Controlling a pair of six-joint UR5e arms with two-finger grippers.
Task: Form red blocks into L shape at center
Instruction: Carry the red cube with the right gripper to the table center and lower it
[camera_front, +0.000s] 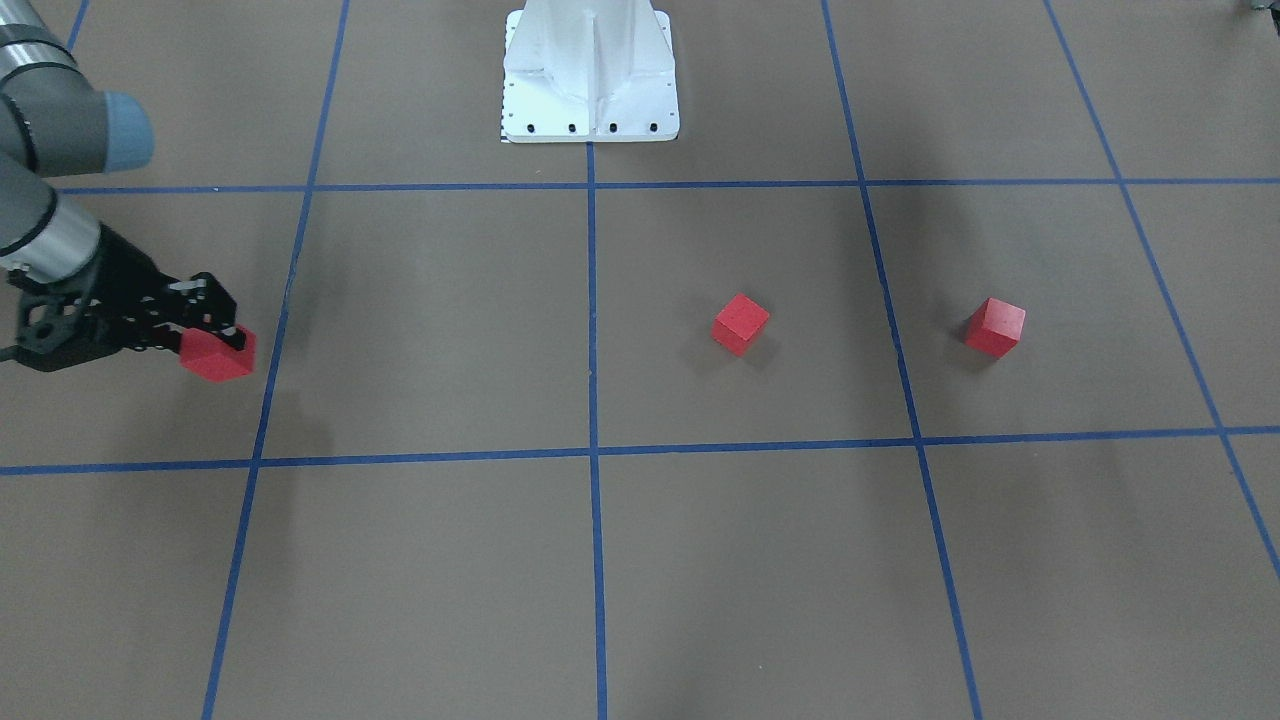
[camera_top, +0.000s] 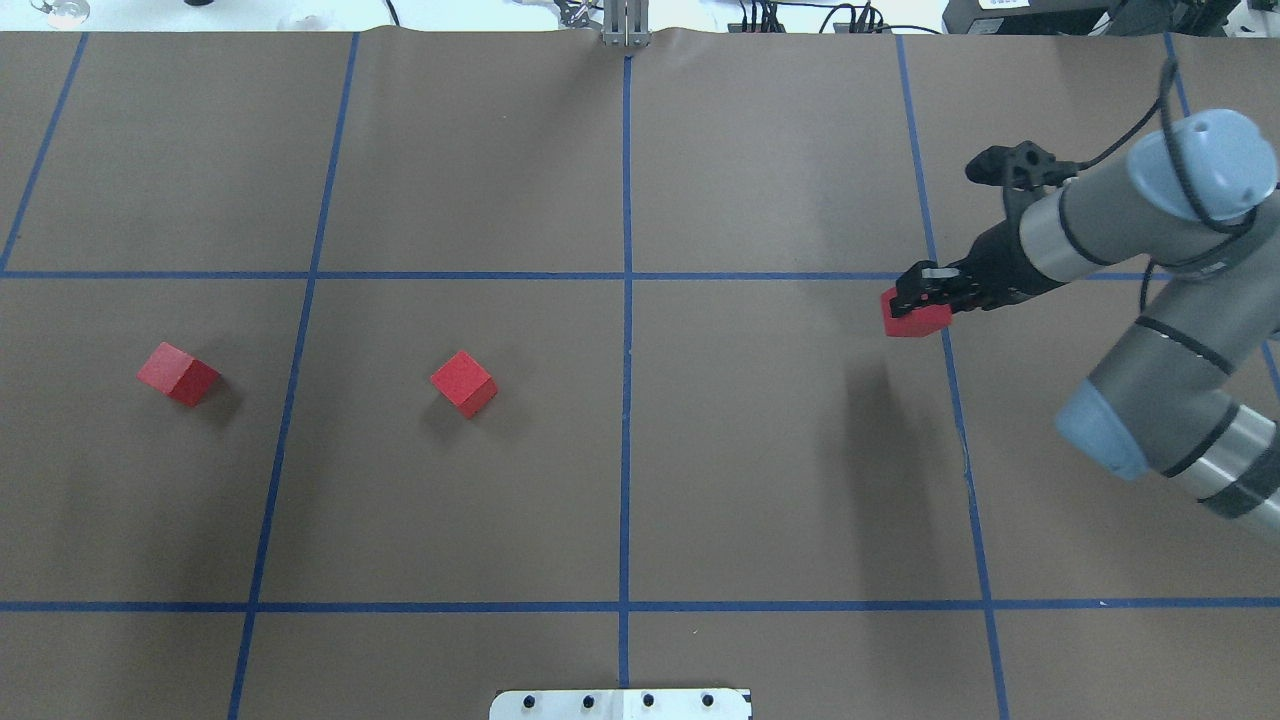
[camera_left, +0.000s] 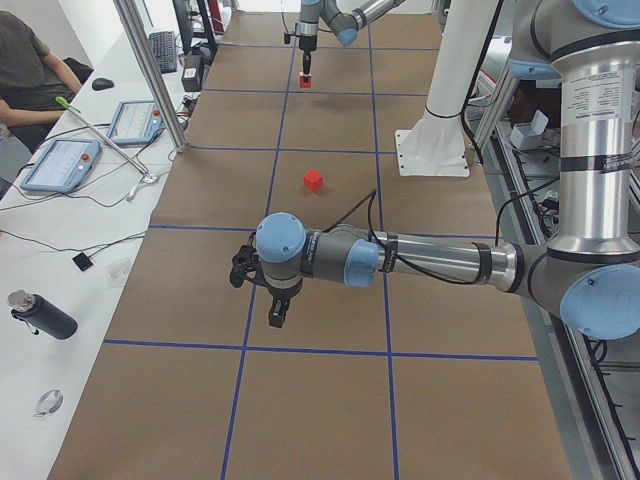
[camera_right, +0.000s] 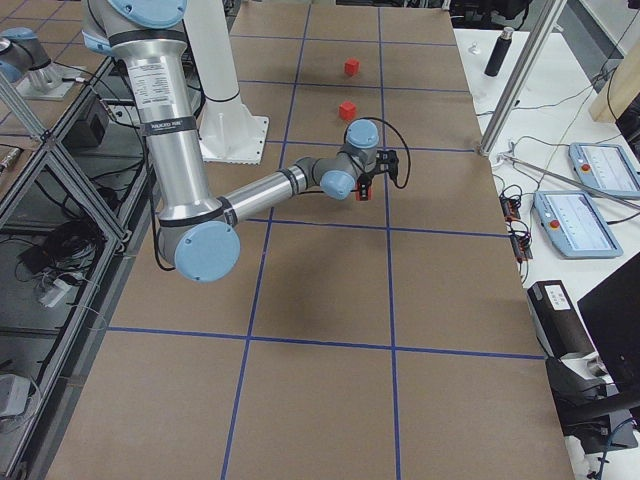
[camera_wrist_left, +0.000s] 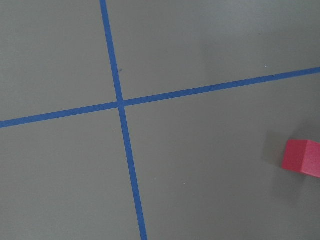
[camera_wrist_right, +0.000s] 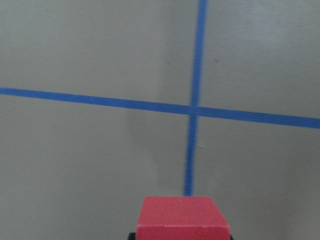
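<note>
Viewing the workspace from overhead, we find the right arm's black two-finger gripper (camera_top: 915, 300) clamped on the first small matte red cube (camera_top: 912, 318). This cube hangs clear of the brown matte floor surface with its blue tape grid (camera_top: 760, 450). A soft shadow lies on the floor toward 6 o'clock of it. The cube sits just beside a tape line, at 3 o'clock from the other two cubes and well apart from them. The right wrist camera shows it at the 6 o'clock edge of its frame, with a tape crossing beyond at 12 o'clock. The second small matte red cube (camera_top: 464, 383) rests on the floor in the grid square directly at 9 o'clock of the central tape line, turned at an angle to the lines. The third small matte red cube (camera_top: 178, 374) rests at 9 o'clock from the second, in the next square, also turned. No cube touches another. The left arm's gripper (camera_left: 276, 318) appears only in the left side view, hovering over the floor near a tape line, and we cannot tell whether it is parted or closed. Its wrist camera shows a red cube lying at the 3 o'clock edge of its frame.
</note>
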